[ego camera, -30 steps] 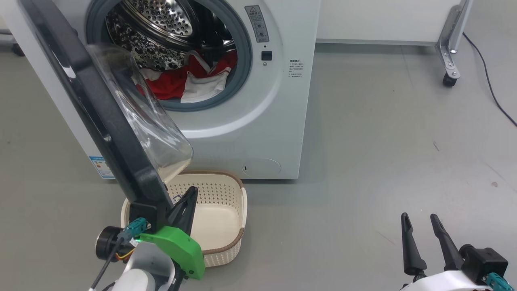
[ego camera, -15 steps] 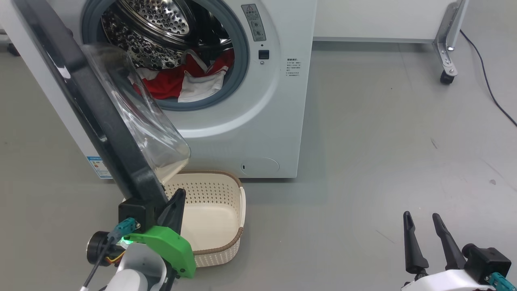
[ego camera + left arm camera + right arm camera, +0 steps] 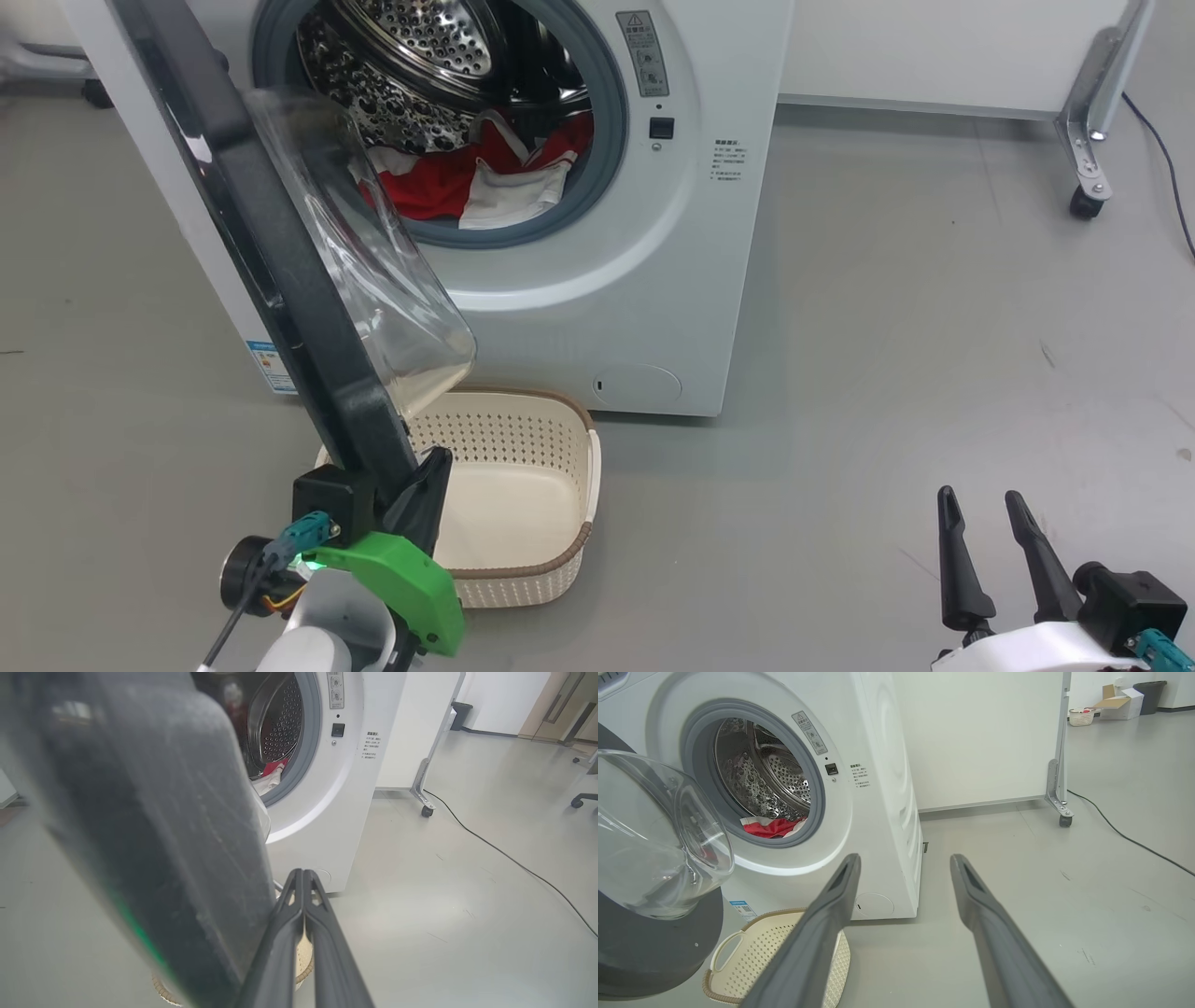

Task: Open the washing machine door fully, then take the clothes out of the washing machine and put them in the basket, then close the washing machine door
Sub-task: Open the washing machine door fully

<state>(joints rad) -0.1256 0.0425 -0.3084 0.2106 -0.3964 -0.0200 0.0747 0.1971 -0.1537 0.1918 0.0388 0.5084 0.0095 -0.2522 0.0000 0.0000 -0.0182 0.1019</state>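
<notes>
The white washing machine point(image 3: 653, 280) stands with its door point(image 3: 280, 261) swung out to the left, black rim edge-on and glass bowl point(image 3: 373, 271) facing the drum. Red and white clothes point(image 3: 439, 191) lie at the drum's front lip, clothes point(image 3: 770, 826) also showing in the right wrist view. The cream basket point(image 3: 588, 467) sits on the floor under the door. My left gripper point(image 3: 434, 462) is shut, its fingers pressed together beside the door's lower edge point(image 3: 140, 835), over the basket. At the lower right my right gripper point(image 3: 980, 499) is open with nothing in it, far from the machine.
A white panel on a metal leg with a caster point(image 3: 1083, 201) stands right of the washer. A black cable point(image 3: 514, 858) runs across the grey floor there. Bare floor lies between my right gripper and the machine.
The head camera has shifted, sliding the whole scene rightward. The left gripper stays shut against the door's lower edge, and the door looks swung slightly wider. The right gripper has not moved.
</notes>
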